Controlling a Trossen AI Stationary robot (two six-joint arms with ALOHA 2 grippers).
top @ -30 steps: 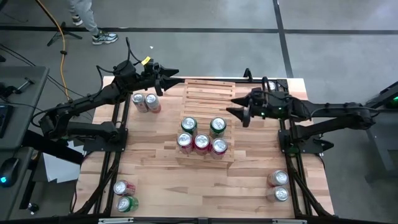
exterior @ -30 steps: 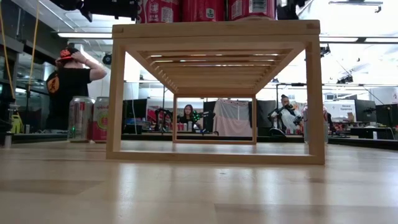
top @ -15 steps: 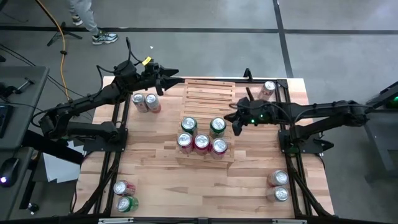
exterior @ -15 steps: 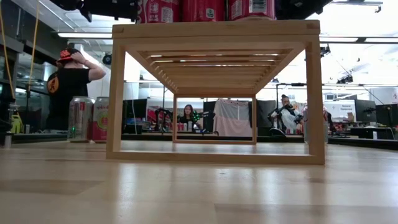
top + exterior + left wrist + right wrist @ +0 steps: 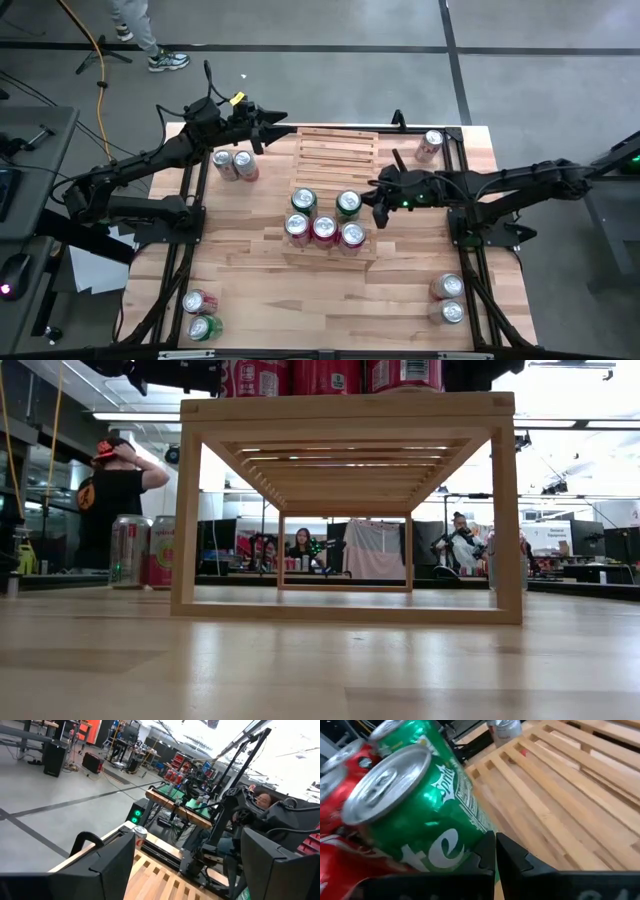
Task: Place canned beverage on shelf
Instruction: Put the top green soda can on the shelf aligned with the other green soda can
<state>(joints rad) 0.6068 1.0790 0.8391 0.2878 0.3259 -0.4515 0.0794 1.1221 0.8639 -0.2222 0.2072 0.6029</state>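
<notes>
The shelf point(image 5: 335, 150) of pale slats stands mid-table and carries several cans on its near tiers. One of them is a green can point(image 5: 348, 204) at the right of the farther row. My right gripper point(image 5: 374, 203) is shut just to the right of this can. In the right wrist view its closed fingertips point(image 5: 495, 851) stand at the green can point(image 5: 425, 815), low on its side. My left gripper point(image 5: 272, 124) hangs open over the shelf's far left corner with nothing between its fingers. My right gripper's shut fingertips point(image 5: 487, 849) stand at the green can's side wall point(image 5: 465, 837), near its bottom. They come roughly level from the table's right. I cannot tell whether they touch it. The can stands upright on the slats.
Pairs of cans stand on the table at the far left point(image 5: 232, 163), near left point(image 5: 199, 314) and near right point(image 5: 449, 299). A single can point(image 5: 431, 143) stands at the far right corner. The shelf's far tiers point(image 5: 560, 795) are bare. People show in the room beyond point(image 5: 110, 500).
My right gripper has come from beside the shelf's far right part toward the table's near edge and left. It now stands beside the green can, and it has shut. The single can at the far right corner, earlier hidden under the arm, now shows.
</notes>
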